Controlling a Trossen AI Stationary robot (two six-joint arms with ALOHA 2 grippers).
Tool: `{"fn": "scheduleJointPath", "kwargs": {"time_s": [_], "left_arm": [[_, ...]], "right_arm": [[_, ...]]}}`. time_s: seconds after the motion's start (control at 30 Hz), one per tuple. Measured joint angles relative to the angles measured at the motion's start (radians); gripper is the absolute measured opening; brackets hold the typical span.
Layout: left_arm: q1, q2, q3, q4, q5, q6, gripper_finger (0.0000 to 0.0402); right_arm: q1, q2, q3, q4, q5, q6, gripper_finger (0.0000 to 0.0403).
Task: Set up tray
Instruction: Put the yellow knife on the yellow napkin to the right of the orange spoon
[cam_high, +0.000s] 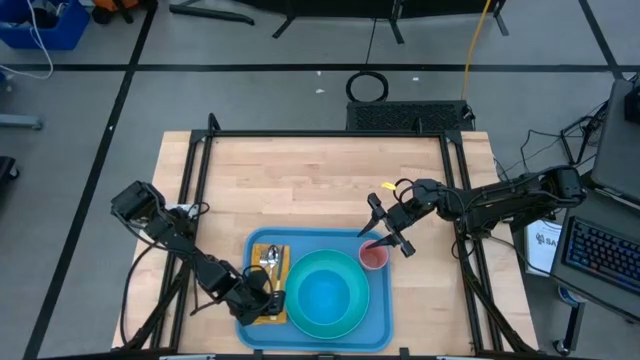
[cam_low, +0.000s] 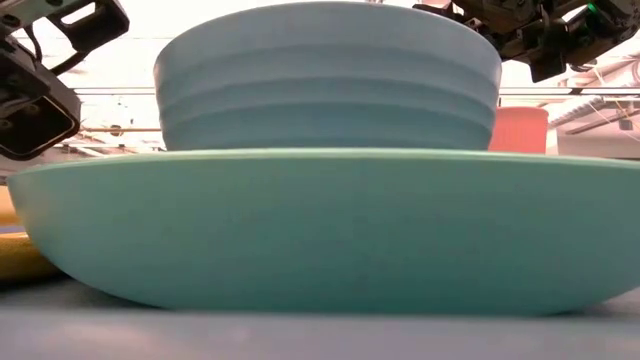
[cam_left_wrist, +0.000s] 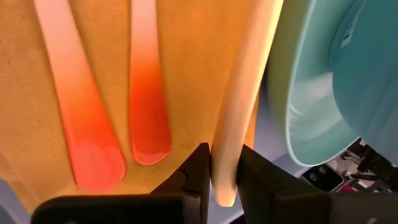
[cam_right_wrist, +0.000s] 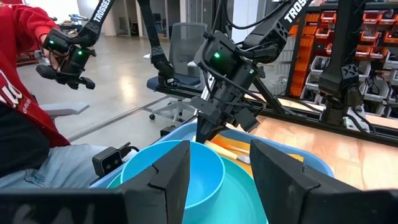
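Note:
The light-blue tray (cam_high: 378, 318) lies at the table's near edge. On it sits a turquoise plate (cam_low: 320, 230) with a blue bowl (cam_high: 325, 292) inside. A yellow napkin (cam_high: 285, 262) covers the tray's left side and carries a spoon (cam_high: 268, 258) and other utensils. My left gripper (cam_high: 262, 298) reaches down at the napkin's near end, shut on a pale utensil handle (cam_left_wrist: 236, 124). A red cup (cam_high: 374, 256) stands upright on the tray's far right corner. My right gripper (cam_high: 390, 232) hovers open and level just above the cup, holding nothing. My left gripper pinches the pale utensil's handle near its free end (cam_left_wrist: 225, 177) between its two fingers (cam_left_wrist: 196, 177). The fingers slant down from the table's far-left side and point toward the near right. The handle lies flat along the napkin's right edge, beside the plate.
Two reddish handles (cam_left_wrist: 93, 124) lie on the napkin next to the held one. The plate's rim (cam_left_wrist: 292, 93) is close beside my left fingers. Bare wooden table (cam_high: 300, 180) stretches beyond the tray. A person in a red sleeve (cam_right_wrist: 18, 93) sits past the near edge.

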Motion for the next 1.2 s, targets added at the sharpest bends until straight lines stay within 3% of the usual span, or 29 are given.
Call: {"fn": "scheduleJointPath", "kwargs": {"time_s": [0.27, 0.57, 0.8, 1.0, 1.2], "left_arm": [[0.003, 0.000, 0.000, 0.029, -0.017, -0.005, 0.0079], [0.004, 0.000, 0.000, 0.029, -0.027, 0.008, 0.0063], [0.005, 0.000, 0.000, 0.029, -0.027, 0.027, 0.0084], [-0.008, 0.000, 0.000, 0.024, -0.030, 0.026, 0.0051], [-0.031, 0.000, -0.001, -0.001, -0.098, 0.005, 0.0051]], "right_arm": [[0.000, 0.000, 0.000, 0.000, 0.000, 0.000, 0.0155], [0.000, 0.000, 0.000, 0.000, 0.000, 0.000, 0.0155], [0.000, 0.000, 0.000, 0.000, 0.000, 0.001, 0.0155], [0.000, 0.000, 0.000, 0.000, 0.000, 0.001, 0.0155], [0.000, 0.000, 0.000, 0.000, 0.000, 0.001, 0.0155]]}}
